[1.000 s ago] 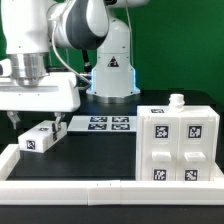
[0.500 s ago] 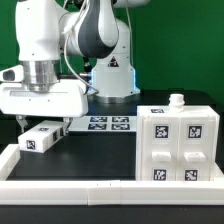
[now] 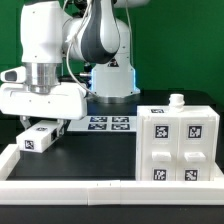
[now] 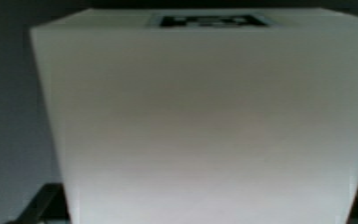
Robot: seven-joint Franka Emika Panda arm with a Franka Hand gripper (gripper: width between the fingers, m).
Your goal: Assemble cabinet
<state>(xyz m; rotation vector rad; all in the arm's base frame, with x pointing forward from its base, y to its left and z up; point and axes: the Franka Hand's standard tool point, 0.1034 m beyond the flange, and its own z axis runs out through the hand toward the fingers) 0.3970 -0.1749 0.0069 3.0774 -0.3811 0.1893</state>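
A small white tagged block (image 3: 40, 137) of the cabinet lies on the black table at the exterior view's left. My gripper (image 3: 42, 126) is closed on it, with one finger (image 3: 22, 122) on either side of its top. In the wrist view the block (image 4: 202, 110) fills almost the whole picture, with a tag at its far end and dark fingertips (image 4: 44, 205) at its near corners. The gripper (image 4: 202, 212) straddles it. The white cabinet body (image 3: 180, 145) with several tags stands at the exterior view's right, a small white knob (image 3: 176, 100) on top.
The marker board (image 3: 100, 124) lies flat behind the block, near the robot base (image 3: 112, 75). Low white border rails (image 3: 70, 187) run along the front and the left side of the table.
The arm has moved toward the exterior view's right and come down, so the gripper now holds the small block. The block has shifted slightly left and the cabinet body has not moved.
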